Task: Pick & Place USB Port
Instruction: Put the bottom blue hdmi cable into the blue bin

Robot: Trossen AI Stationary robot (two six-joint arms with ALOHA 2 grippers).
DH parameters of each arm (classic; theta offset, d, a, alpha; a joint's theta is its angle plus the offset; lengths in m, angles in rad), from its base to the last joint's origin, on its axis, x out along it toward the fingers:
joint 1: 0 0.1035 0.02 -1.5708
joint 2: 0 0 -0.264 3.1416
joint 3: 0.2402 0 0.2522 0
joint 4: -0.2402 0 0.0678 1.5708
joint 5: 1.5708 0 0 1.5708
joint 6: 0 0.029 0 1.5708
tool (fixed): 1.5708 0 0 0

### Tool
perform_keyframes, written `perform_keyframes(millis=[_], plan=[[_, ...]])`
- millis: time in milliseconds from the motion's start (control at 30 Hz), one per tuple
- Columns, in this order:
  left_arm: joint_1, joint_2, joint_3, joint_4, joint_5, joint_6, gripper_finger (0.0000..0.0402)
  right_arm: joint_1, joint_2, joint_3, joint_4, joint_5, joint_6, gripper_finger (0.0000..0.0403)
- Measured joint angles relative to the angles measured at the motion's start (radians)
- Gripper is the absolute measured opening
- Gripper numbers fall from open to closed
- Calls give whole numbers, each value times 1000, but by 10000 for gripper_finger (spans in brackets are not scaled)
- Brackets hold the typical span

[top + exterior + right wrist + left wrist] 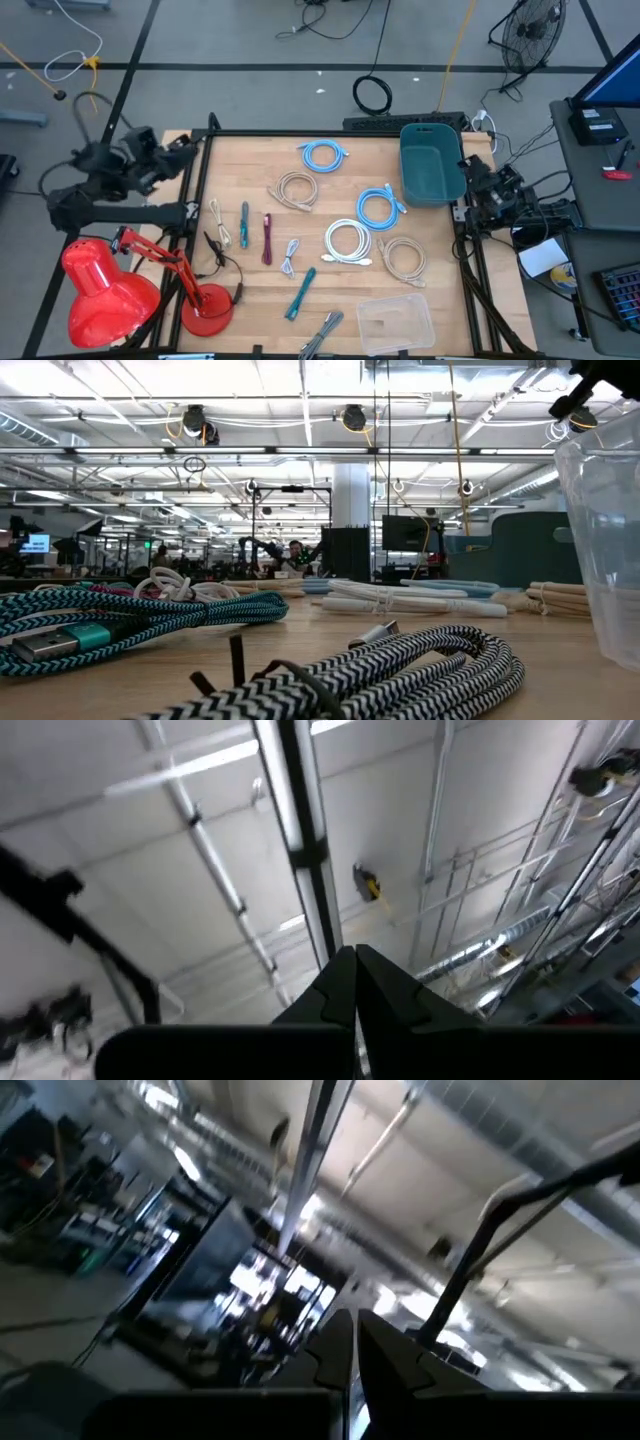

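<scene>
At table's left edge, outside the frame rail: left gripper (pixel 188 148), moving, lifted and aimed at the ceiling, jaws closed on nothing per the left wrist view (pixel 354 1325). Just below it, base on the board, head off it: red lamp (pixel 100 290).

Left-centre of the wooden table (pixel 440 300): short USB cables laid near-straight, long axes front to back, side by side but apart: white cable (pixel 215 215), teal cable (pixel 244 225), magenta cable (pixel 267 240). Probably nearest the left arm, inboard of its jaws.

Further right: a second teal cable (pixel 300 293), slanted, plug visible in the low view (pixel 40 645); zigzag black-white cable (pixel 320 335) at the near edge. Coils in the middle: blue, beige, white. Cannot tell which item counts as the "USB port".

Right side: teal bin (pixel 430 165) at the far corner, clear container (pixel 395 322) at the near edge, both likely drop spots.

At right edge beside the bin: right gripper (pixel 470 172), moving, pointed up, jaws closed and empty (pixel 355 955). Pick not yet started.
</scene>
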State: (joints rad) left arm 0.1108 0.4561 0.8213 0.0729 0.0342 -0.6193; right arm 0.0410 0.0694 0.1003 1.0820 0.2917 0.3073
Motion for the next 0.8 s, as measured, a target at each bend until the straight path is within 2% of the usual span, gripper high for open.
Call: perform_keyframes(millis=[167, 300, 500, 667, 800], plan=[[0, 103, 95, -169, 19, 38, 21, 0, 115, 150, -133, -181, -106, 7], [0, 132, 104, -185, 19, 38, 21, 0, 300, 295, -158, -269, -129, 29], [0, 130, 104, -184, 19, 39, 21, 0, 602, 523, -224, -368, -144, 85], [0, 124, 104, -198, 20, 38, 21, 1, 811, 652, -350, -401, -99, 132], [0, 125, 104, -222, 21, 32, 21, 0, 920, 706, -596, -347, -76, 161]])
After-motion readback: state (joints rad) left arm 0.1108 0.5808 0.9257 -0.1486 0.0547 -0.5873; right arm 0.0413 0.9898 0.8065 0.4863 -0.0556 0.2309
